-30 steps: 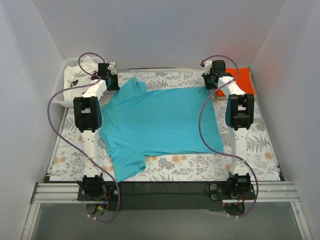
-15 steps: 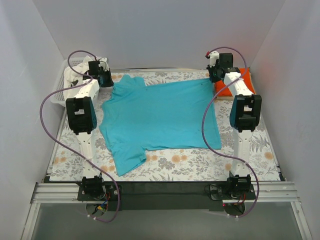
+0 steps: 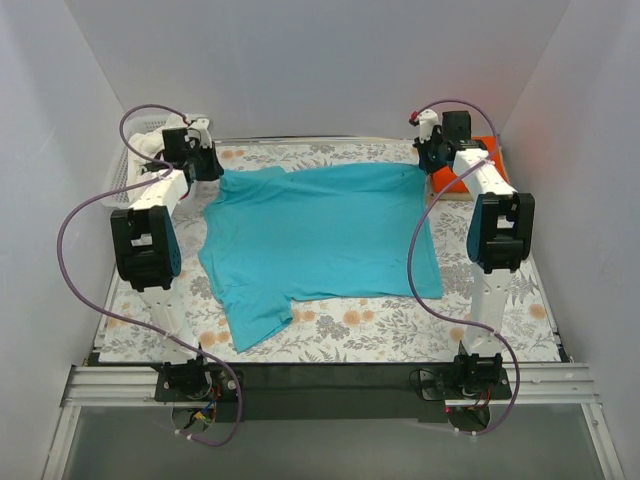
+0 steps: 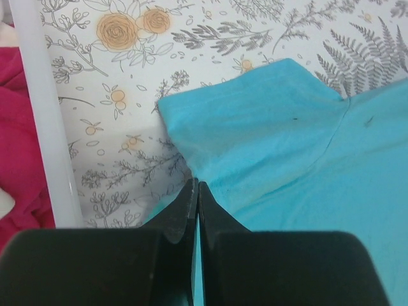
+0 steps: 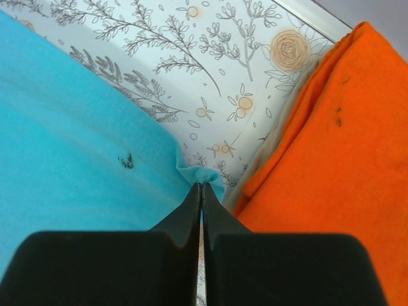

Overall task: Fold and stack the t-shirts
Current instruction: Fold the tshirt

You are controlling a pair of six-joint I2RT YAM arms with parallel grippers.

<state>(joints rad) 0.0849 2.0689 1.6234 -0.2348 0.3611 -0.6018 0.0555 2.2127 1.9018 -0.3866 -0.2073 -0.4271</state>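
A teal t-shirt (image 3: 315, 235) lies spread across the flowered table. My left gripper (image 3: 207, 166) is shut on its far left edge by a sleeve; in the left wrist view the gripper (image 4: 195, 186) pinches the teal cloth (image 4: 293, 146). My right gripper (image 3: 428, 160) is shut on the shirt's far right corner; in the right wrist view the gripper (image 5: 201, 187) holds a small fold of the teal cloth (image 5: 70, 159). A folded orange t-shirt (image 3: 480, 160) lies at the far right, right beside that corner, and fills the right of the right wrist view (image 5: 338, 153). A red-pink shirt (image 4: 22, 134) shows behind a white bar.
A white lattice basket (image 3: 135, 165) with white cloth stands at the far left corner; its white rim (image 4: 48, 127) runs down the left wrist view. White walls close the table on three sides. The arm bases sit on the near rail.
Both grippers have moved outward and toward the far edge, holding the teal shirt. Its far edge is pulled wider and straighter.
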